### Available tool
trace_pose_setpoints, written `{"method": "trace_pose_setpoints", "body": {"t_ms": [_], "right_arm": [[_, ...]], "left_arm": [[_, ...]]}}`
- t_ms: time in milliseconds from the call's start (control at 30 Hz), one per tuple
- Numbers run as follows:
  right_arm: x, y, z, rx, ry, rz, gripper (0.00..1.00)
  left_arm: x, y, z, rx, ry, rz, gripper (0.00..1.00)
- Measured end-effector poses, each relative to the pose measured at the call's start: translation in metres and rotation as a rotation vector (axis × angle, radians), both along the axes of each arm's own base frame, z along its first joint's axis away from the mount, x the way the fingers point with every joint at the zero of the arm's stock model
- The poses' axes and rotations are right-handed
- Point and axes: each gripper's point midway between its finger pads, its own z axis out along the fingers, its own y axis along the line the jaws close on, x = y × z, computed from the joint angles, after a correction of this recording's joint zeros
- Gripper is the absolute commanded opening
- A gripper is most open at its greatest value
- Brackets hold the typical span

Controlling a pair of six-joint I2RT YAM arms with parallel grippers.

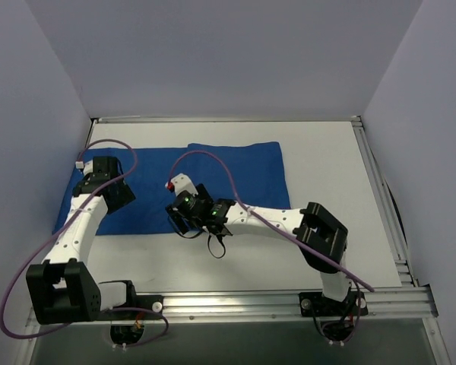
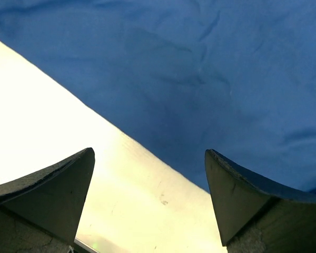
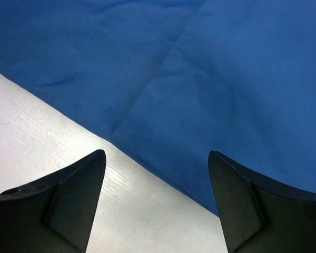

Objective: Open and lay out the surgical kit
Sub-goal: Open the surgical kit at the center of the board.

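1. The wrap (image 1: 243,171) lies flat on the table (image 1: 327,152), with an extra layer folded over its right half. That fold edge (image 3: 147,87) shows as a diagonal line in the right wrist view. No tray or instruments are visible, so whether anything sits under the folds can't be told.
2. The left gripper (image 2: 147,153) hangs over the wrap's left end, right at an edge. Its jaws are wide apart with nothing in them, just the cloth edge and bare table below.
3. The right gripper (image 3: 157,153) sits over the wrap's near edge, around its middle. Its jaws are apart and empty too, and the cloth edge runs across underneath between the fingers.
4. Handling guess: the wrap looks soft, light and floppy, so it'll probably drape and drag rather than lift as a sheet.
5. Best bet is probably pinching the edge or a corner of the top layer only, low against the table. A grab mid-panel would likely catch both layers.
6. If there are steel bits inside, peeling slowly makes sense, since a fast pull could send them sliding.
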Motion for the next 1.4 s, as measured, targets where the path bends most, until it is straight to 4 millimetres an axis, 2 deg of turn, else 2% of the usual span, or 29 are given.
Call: {"method": "trace_pose_setpoints", "body": {"t_ms": [200, 300, 433, 567, 667, 1400], "right_arm": [[-0.007, 0.023, -0.041, -0.067, 0.015, 0.025, 0.65], [-0.005, 0.023, -0.059, -0.108, 0.015, 0.016, 0.63], [-0.002, 0.019, -0.073, -0.144, 0.008, -0.003, 0.59], [0.000, 0.019, -0.073, -0.144, -0.003, -0.012, 0.50], [0.000, 0.019, -0.073, -0.142, -0.003, -0.017, 0.47], [0.016, 0.014, -0.061, -0.104, 0.064, 0.020, 0.52]], "left_arm": [[-0.013, -0.001, 0.009, 0.005, -0.034, -0.019, 0.94], [-0.015, -0.002, 0.005, 0.001, -0.023, -0.023, 0.94], [-0.018, -0.003, -0.001, -0.006, -0.008, -0.028, 0.94], [-0.018, -0.004, -0.003, -0.008, -0.006, -0.030, 0.94], [-0.016, -0.005, -0.004, -0.011, -0.005, -0.032, 0.94], [-0.002, -0.009, -0.028, -0.019, 0.038, -0.048, 0.94]]}}
